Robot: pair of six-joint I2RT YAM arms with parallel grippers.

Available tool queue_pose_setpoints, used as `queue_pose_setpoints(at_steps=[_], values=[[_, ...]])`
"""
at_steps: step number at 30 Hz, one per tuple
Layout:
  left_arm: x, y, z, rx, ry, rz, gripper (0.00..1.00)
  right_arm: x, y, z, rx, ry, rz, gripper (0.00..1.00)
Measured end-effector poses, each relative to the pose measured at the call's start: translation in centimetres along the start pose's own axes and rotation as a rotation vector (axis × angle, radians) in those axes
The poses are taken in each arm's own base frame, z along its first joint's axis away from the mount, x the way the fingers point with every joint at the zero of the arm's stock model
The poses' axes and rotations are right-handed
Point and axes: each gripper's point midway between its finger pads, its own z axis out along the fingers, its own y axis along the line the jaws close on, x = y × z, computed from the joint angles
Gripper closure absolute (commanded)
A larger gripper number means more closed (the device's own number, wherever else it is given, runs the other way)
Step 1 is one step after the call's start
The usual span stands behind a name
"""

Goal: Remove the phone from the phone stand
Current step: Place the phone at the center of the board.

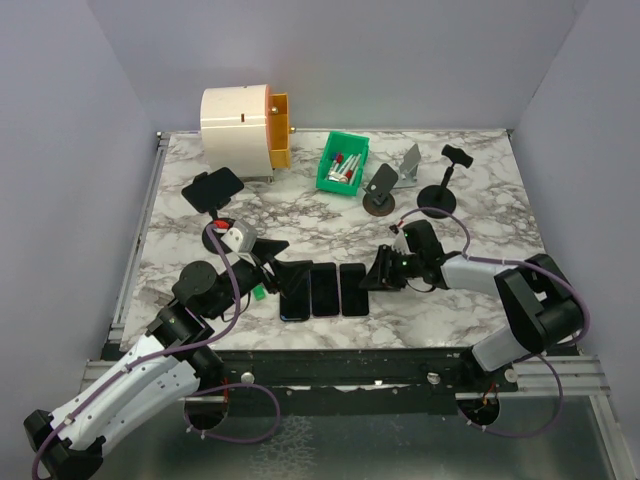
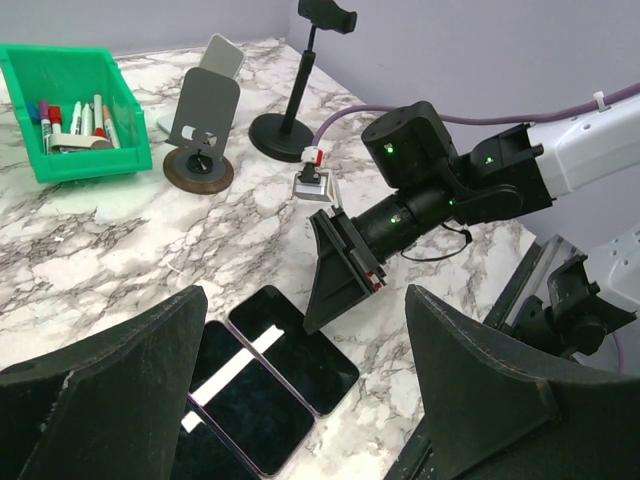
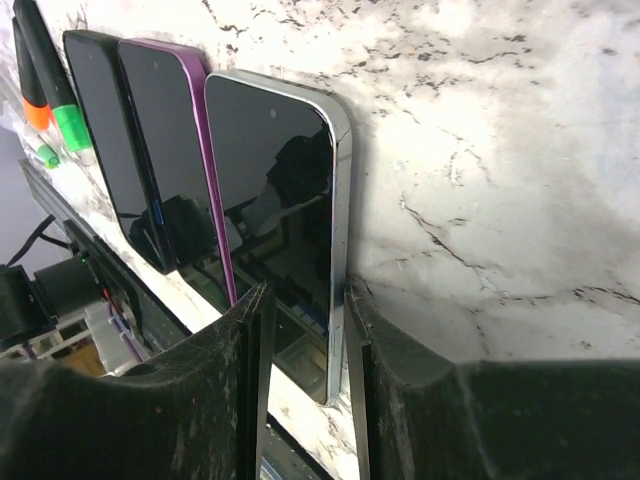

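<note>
Three phones lie flat, face up and side by side, on the marble table (image 1: 470, 300) near its front edge: a black phone (image 3: 100, 130), a purple-edged phone (image 3: 165, 150) and a silver-edged phone (image 3: 275, 200), each just beside the next.

The right gripper (image 3: 307, 295) is held low over the table at the right long side of the silver-edged phone. Its jaws are narrowed, one finger on each side of that phone's right long edge. The silver rim runs close along the inner face of one finger, and the dark glass fills the gap between the two. Whether the pads actually press on the phone cannot be told.

The left gripper (image 2: 303, 290) stands wide open above the near ends of the phones and holds nothing.

An empty grey phone stand (image 1: 380, 187) on a round base stands well behind the row, near a green bin (image 1: 343, 162) of markers. The silver-edged phone is on the table, well apart from this stand.
</note>
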Motion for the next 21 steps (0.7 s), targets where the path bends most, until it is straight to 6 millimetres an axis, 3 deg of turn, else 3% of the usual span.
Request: queue_pose_setpoints(at_steps=[5, 13, 17, 21], values=[[0.0, 0.0, 0.0, 0.002, 0.001, 0.0, 0.19, 0.2, 0.4, 0.3, -0.016, 0.011, 0.002, 0.62], [-0.2, 0.1, -0.1, -0.01, -0.008, 0.0, 0.19, -0.6, 0.7, -0.8, 0.024, -0.024, 0.0, 0.5], [-0.9, 1.9, -0.4, -0.111, -0.042, 0.002, 0.17, -4.0, 3.3, -3.7, 0.052, -0.156, -0.084, 0.48], [-2.7, 4.4, -0.2, -0.283, -0.041, 0.021, 0.11, -8.5, 7.9, -8.8, 0.029, -0.369, -0.226, 0.47]])
